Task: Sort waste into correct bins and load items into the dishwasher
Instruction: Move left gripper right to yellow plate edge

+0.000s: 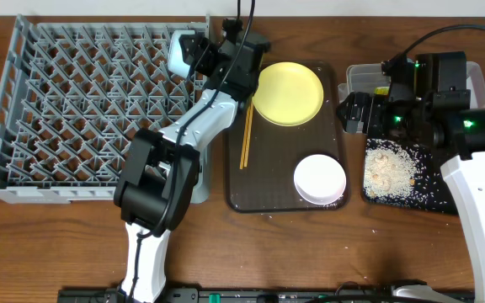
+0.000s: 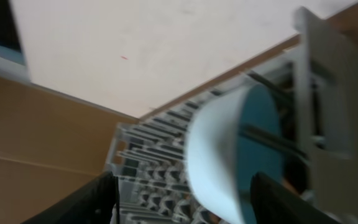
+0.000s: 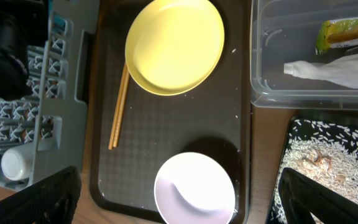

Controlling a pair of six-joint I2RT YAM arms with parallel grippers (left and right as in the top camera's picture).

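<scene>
Nearest the arm bases, the white bowl [image 1: 319, 178] sits upright at the near end of the dark brown serving tray [image 1: 268, 164] and is not yet loaded. Just to its right, the shallow black tray [image 3: 300, 134] holds the rice scraps [image 3: 328, 165] spread over its floor, judged correctly sorted as food waste. Mid-tray, the wooden chopsticks [image 1: 246, 135] lie side by side along the left rim, and the yellow plate [image 1: 287, 93] lies flat at the far end; both await loading. The right end effector [image 3: 179, 177] hangs near the right edge of this serving tray with its jaws spread wide and empty, apparently placed for a pick among the remaining dishes. The right wrist view shows a small pale cup [image 3: 16, 163] lying among the pegs of the grey dish rack [image 1: 74, 109], near its right wall. Farther back, the clear plastic tub [image 3: 272, 74] contains the green-and-orange wrapper [image 3: 347, 31] and the crumpled white paper [image 3: 328, 67], dry waste kept apart from the food. At the far right corner of the rack, the light blue bowl [image 2: 229, 155] stands on edge among the pegs, a posture suited to draining and to saving room. The left end effector [image 2: 185, 193] straddles it with jaws apart, and one finger [image 2: 95, 202] is clear of the bowl's wall. This is judged a release, with the bowl resting on the rack. Contact on the other side cannot be confirmed.
</scene>
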